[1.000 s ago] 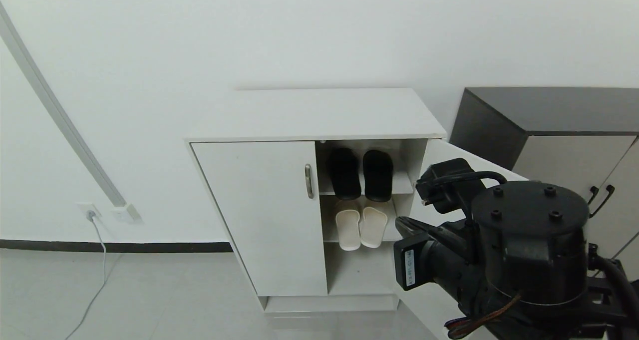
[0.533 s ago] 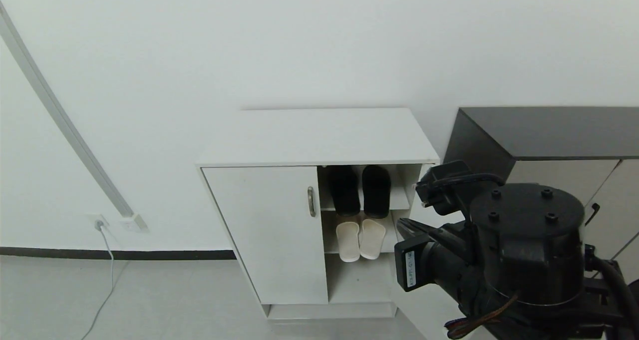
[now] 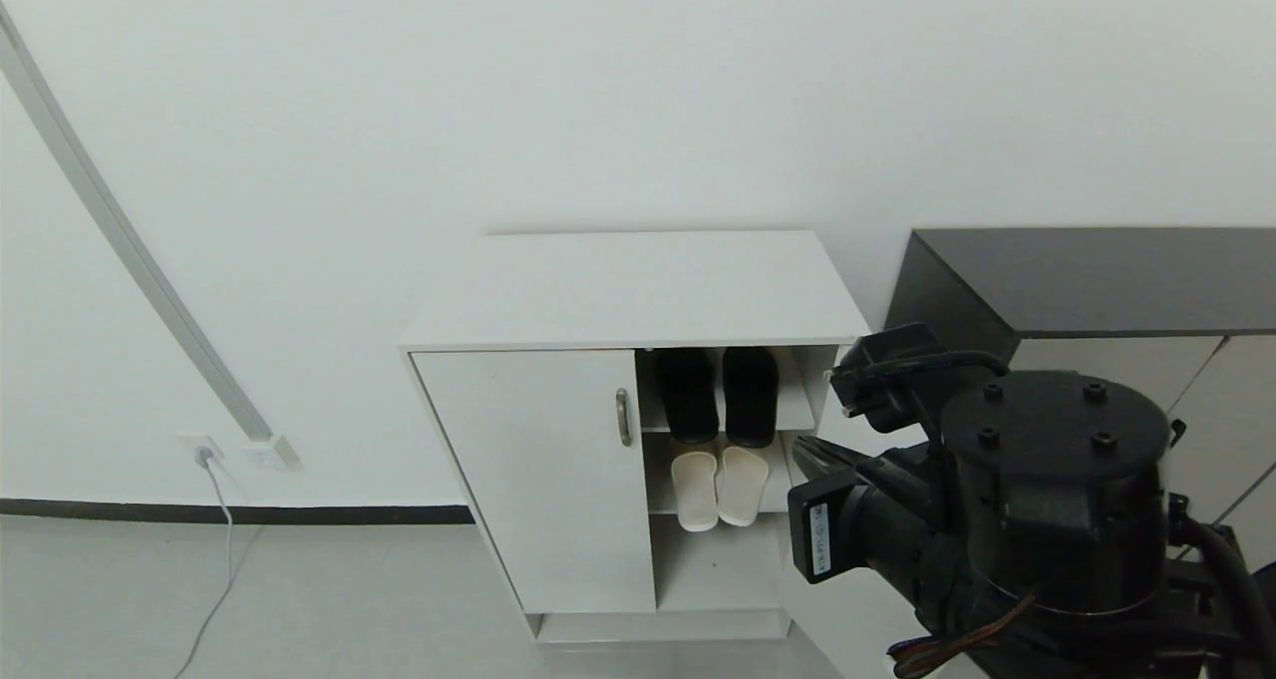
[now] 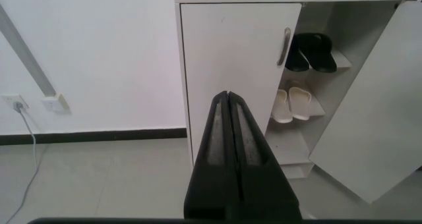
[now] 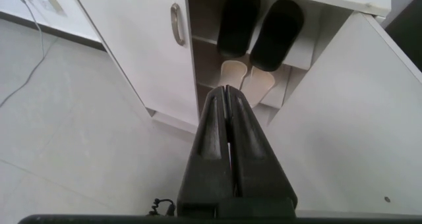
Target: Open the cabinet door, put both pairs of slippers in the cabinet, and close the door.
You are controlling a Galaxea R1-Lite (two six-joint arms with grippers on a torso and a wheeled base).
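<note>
Slippers are in, door is waiting to be shut

The left gripper (image 4: 227,95) is sitting pressed together and empty, facing the closed left door (image 3: 538,470). Mid-frame in the cabinet (image 3: 638,290), black slippers (image 3: 688,395) are lying above cream slippers (image 3: 695,485). The open door (image 5: 343,118) is swinging out lower right, just beside the right gripper (image 5: 227,92), which is also pinched shut and empty, so I'd guess that arm's nearer.

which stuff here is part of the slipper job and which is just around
Job: white cabinet, its open door, black slippers on the upper shelf, white slippers below them.
Just around: dark cabinet, wall socket, cable.
</note>
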